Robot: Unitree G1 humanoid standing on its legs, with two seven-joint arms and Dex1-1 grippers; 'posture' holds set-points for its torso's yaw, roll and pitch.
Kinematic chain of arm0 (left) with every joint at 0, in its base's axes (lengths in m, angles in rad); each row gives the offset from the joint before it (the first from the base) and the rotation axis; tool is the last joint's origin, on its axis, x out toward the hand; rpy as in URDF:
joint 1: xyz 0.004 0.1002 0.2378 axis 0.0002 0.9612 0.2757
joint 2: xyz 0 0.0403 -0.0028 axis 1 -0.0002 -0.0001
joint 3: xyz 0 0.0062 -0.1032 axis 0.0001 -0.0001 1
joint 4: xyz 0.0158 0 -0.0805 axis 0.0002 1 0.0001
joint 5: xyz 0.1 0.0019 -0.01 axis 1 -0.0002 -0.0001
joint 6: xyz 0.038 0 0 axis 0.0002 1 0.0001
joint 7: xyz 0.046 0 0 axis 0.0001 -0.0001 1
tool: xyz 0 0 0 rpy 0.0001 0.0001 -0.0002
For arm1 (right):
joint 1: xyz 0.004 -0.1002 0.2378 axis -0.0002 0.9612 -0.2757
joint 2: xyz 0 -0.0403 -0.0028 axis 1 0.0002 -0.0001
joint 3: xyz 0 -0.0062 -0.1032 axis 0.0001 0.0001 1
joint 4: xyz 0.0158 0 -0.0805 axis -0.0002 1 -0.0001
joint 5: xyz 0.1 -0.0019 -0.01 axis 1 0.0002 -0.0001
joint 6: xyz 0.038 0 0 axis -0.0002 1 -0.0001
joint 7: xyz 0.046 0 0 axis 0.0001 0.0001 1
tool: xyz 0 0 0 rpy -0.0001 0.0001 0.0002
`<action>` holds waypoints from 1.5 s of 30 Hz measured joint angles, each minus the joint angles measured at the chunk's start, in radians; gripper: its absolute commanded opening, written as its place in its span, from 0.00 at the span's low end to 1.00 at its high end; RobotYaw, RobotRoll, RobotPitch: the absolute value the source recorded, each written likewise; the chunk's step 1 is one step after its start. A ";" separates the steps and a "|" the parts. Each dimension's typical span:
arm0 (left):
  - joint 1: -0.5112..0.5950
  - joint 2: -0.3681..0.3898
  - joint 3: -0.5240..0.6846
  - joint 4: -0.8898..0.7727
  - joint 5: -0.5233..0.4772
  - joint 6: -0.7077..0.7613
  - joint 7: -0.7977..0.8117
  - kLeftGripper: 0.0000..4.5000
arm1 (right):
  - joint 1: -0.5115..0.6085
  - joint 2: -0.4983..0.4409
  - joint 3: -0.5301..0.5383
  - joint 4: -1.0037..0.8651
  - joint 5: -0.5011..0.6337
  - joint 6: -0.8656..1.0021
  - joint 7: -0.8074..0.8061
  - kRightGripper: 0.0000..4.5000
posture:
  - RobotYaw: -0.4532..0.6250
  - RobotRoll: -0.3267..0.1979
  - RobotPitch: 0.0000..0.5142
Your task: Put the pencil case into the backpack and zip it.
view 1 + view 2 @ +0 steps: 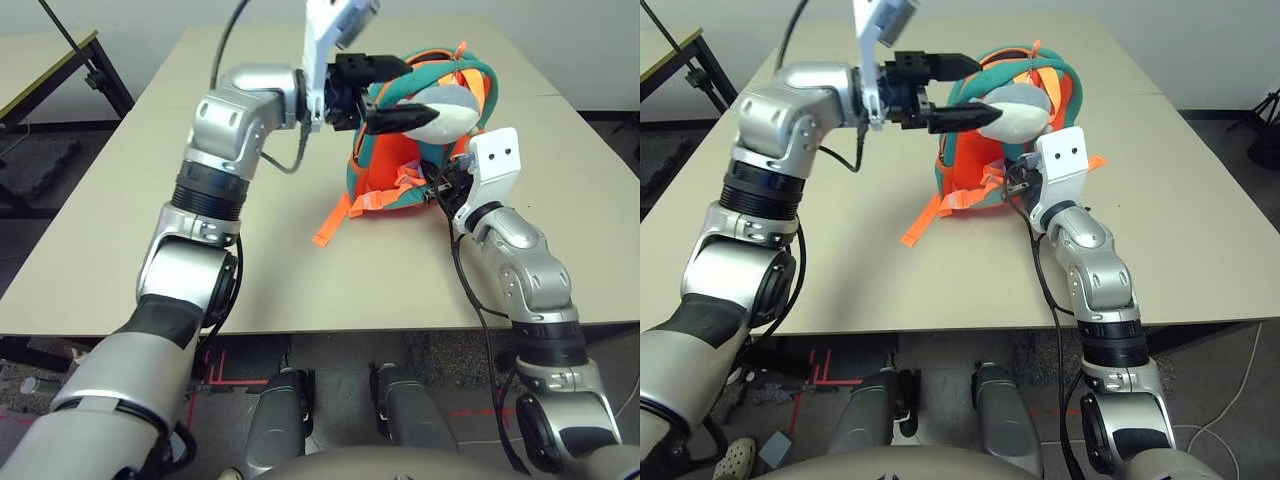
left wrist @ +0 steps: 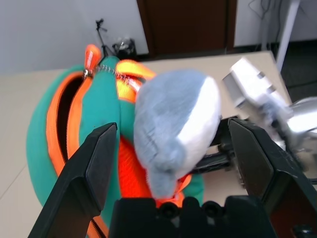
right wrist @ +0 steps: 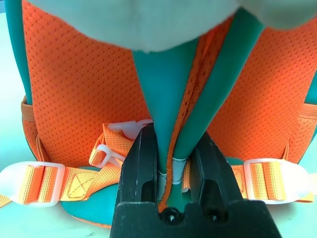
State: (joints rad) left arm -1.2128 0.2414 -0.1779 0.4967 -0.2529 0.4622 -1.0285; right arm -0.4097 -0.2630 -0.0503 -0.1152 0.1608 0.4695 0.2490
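Right at the lens of the right wrist camera, your right end effector (image 3: 174,163) is clamped on a teal strap (image 3: 171,94) low on the back of the backpack (image 1: 405,160); the black fingers (image 3: 143,158) sit narrow with the strap pinched between them. Keep that hold firm, since by my reading it anchors the bag while the other arm works the zip.

Your left end effector (image 2: 173,163) stands wide, holding nothing, its fingers (image 2: 96,158) straddling the grey-white plush toy (image 2: 176,129) near the top of the bag. From the head camera it hangs at about 10 o'clock of the backpack, which stands on the worktop (image 1: 150,220) with an orange strap (image 1: 333,222) trailing toward 7 o'clock.

You cannot see the pencil case in any view; judging by that, it is probably already inside. The zipper opening (image 2: 64,109) still gapes, and an orange pull tab (image 2: 90,54) sits at its upper end. Narrow the fingers onto the plush, which is chained to that tab, and draw along the zipper's curve rather than straight across, or the bag may tip.
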 measured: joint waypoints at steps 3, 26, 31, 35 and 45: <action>-0.026 -0.024 -0.010 0.084 0.039 -0.065 0.012 1.00 | 0.002 0.000 0.000 -0.001 -0.002 0.000 -0.002 0.15 | 0.22 0.62 0.15; -0.089 -0.102 0.015 0.278 0.096 -0.185 0.019 0.05 | 0.007 0.004 0.000 -0.002 -0.007 0.000 -0.012 0.15 | 0.22 0.62 0.16; -0.073 -0.046 0.042 0.194 0.073 -0.121 0.003 0.03 | 0.006 0.004 0.001 -0.003 -0.007 0.000 -0.009 0.15 | 0.23 0.62 0.17; -0.064 0.042 0.079 0.102 0.049 -0.052 -0.006 0.03 | 0.005 0.005 0.002 -0.004 -0.007 -0.003 -0.006 0.15 | 0.24 0.62 0.17; 0.064 0.236 0.103 -0.011 0.036 0.054 -0.020 0.03 | 0.002 0.008 0.009 0.003 -0.007 -0.006 -0.001 0.15 | 0.26 0.62 0.17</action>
State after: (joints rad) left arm -1.1489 0.4773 -0.0754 0.4852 -0.2170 0.5160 -1.0489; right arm -0.4073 -0.2546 -0.0415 -0.1125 0.1536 0.4637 0.2485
